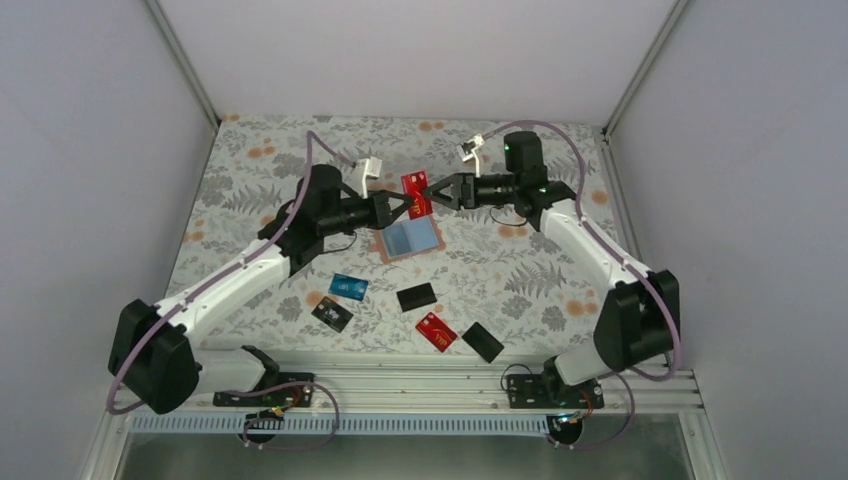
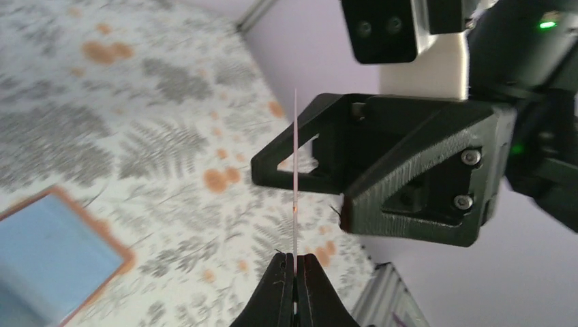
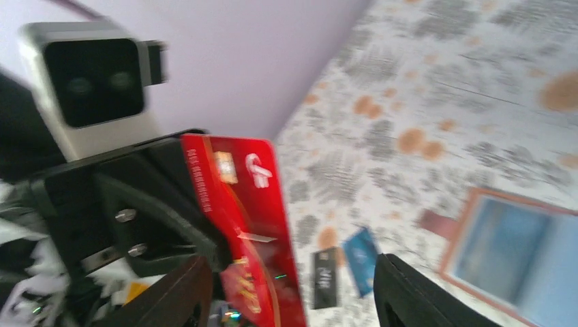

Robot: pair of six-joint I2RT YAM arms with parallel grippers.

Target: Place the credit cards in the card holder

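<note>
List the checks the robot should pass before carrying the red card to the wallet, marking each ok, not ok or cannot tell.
1. Left gripper shut on the red card: ok.
2. Right gripper open, not pinching the card: ok.
3. Wallet lying open on the table: ok.
4. Free slot inside the wallet: cannot tell.
5. Card lowered to the wallet: not ok, held in the air.
6. Loose cards off the wallet: ok.
</note>
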